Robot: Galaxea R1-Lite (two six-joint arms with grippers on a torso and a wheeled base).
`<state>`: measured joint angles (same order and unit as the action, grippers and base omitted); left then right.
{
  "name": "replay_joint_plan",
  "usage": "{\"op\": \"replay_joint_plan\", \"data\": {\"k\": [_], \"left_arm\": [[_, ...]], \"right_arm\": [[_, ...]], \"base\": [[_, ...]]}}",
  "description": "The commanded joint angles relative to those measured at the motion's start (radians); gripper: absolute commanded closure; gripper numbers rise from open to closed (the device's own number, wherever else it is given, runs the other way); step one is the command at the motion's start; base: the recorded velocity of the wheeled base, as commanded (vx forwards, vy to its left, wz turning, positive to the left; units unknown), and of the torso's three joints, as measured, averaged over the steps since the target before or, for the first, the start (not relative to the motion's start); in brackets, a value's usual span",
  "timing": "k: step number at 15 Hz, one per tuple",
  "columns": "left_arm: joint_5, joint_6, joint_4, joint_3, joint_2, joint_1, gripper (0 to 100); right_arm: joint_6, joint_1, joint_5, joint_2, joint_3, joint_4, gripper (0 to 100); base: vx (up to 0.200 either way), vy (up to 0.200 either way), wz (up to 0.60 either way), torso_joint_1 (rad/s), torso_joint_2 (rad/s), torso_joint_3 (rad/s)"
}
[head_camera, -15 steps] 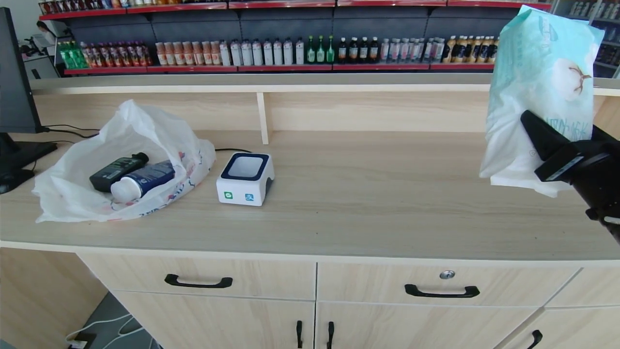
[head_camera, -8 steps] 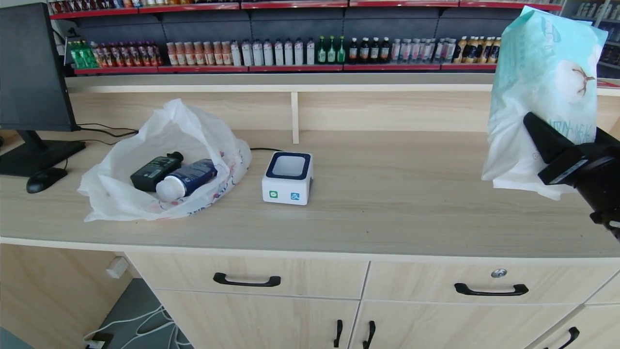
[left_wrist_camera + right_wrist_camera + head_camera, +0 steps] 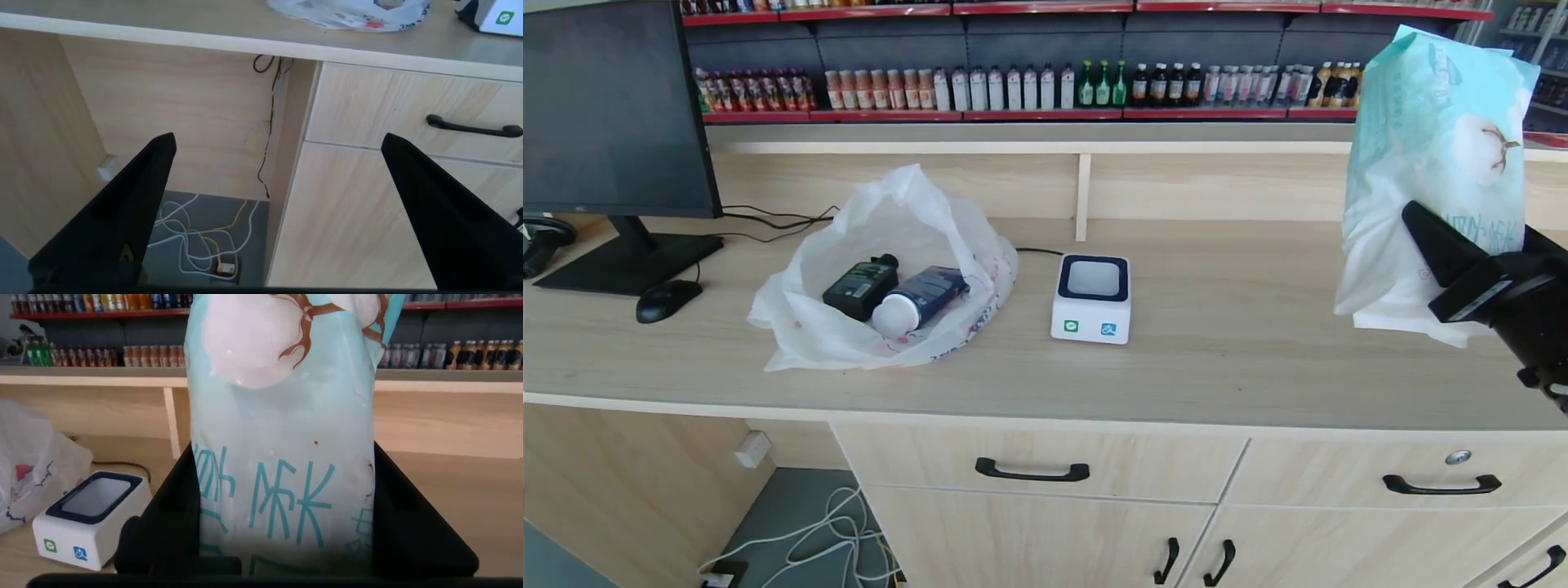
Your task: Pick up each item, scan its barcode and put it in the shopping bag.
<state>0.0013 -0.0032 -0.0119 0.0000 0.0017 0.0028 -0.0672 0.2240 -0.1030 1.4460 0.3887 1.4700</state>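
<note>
Pale wood counter [image 3: 1241, 359] runs across before me, drawers under its front edge. Nearest, my left claw [image 3: 278, 143] hangs low by the cupboard fronts, below that edge, spread wide and empty. My right claw [image 3: 1429, 229] is above the counter's right end, clamped on the lower part of a pale blue tissue packet [image 3: 1437, 139], which stands upright in the air, clear of the top.

Mid-counter sits the white barcode scanner [image 3: 1090, 298], window up. Just beside it, toward the left end, the shopping bag [image 3: 907, 212] lies open with a dark bottle [image 3: 858, 286] and a white-capped navy bottle [image 3: 920, 298] inside. Drinks shelves [image 3: 1029, 86] line the back wall.

I judge this the scan step: the packet is lifted but not yet read. Next it needs carrying left over the scanner window, barcode face down, though I can't see where the barcode is, and then into the bag.
</note>
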Motion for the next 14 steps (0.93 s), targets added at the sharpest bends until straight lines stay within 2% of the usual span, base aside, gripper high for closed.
{"op": "replay_joint_plan", "data": {"k": [1, 11, 12, 14], "left_arm": [[0.000, 0.000, -0.002, 0.000, 0.000, -0.001, 0], [0.000, 0.000, 0.000, 0.000, 0.000, 0.000, 0], [0.000, 0.000, 0.000, 0.000, 0.000, 0.000, 0], [0.000, 0.003, 0.000, 0.000, 0.000, 0.000, 0]], "right_arm": [[0.000, 0.000, 0.000, -0.001, -0.001, 0.001, 100], [-0.003, 0.001, 0.000, -0.007, -0.011, 0.003, 100], [-0.003, 0.012, 0.000, -0.007, -0.007, 0.003, 100], [-0.003, 0.101, -0.004, -0.009, -0.002, 0.003, 100]], "base": [[0.000, 0.200, 0.00, 0.002, 0.00, 0.007], [0.000, 0.200, 0.00, 0.003, 0.00, 0.002], [0.000, 0.000, 0.00, 0.000, 0.00, 0.000], [0.000, 0.000, 0.00, 0.000, 0.00, 0.000]]}}
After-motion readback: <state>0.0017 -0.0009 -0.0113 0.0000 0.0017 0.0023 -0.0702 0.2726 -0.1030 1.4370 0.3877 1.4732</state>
